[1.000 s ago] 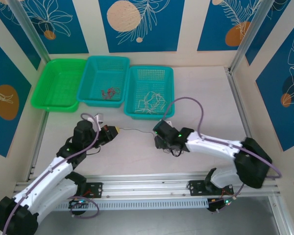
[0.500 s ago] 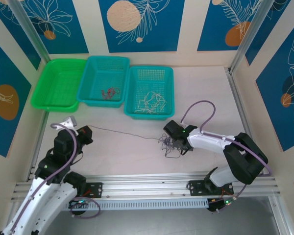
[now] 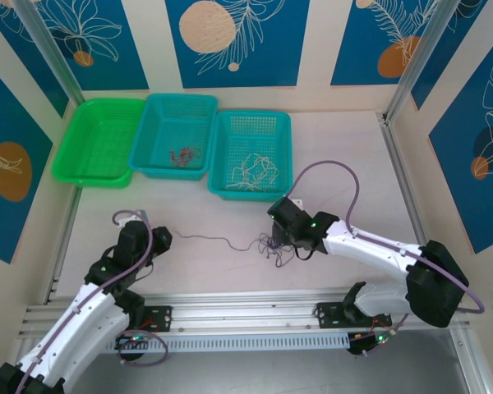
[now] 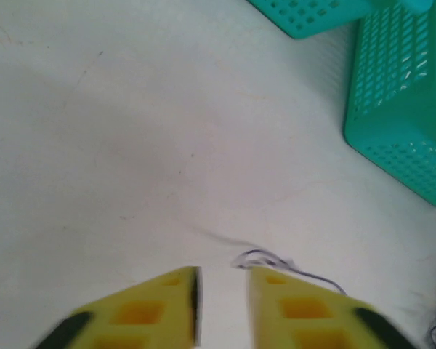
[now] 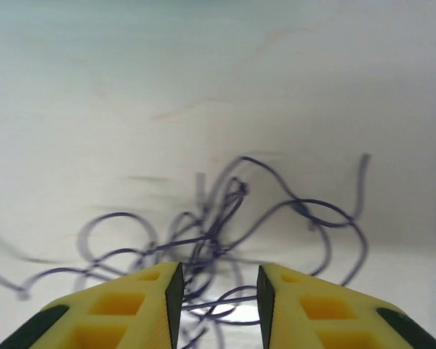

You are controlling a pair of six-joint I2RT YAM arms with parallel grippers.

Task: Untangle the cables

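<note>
Lying on the worktop just ahead of the right jaws, the snarl of dark purple cables fans out to both sides of their tips. A few of its strands run back into the gap between them. The right jaws stand apart with a clear gap, too wide to clamp these thin wires.

From the snarl a single strand trails across the worktop toward the left jaws. Its small looped end lies just in front of the tip of their right-hand finger, outside the gap. The left jaws are parted too, with nothing between them.

Well beyond both pairs of jaws, red cables lie in the middle basket. White cables lie in the basket beside it.
</note>
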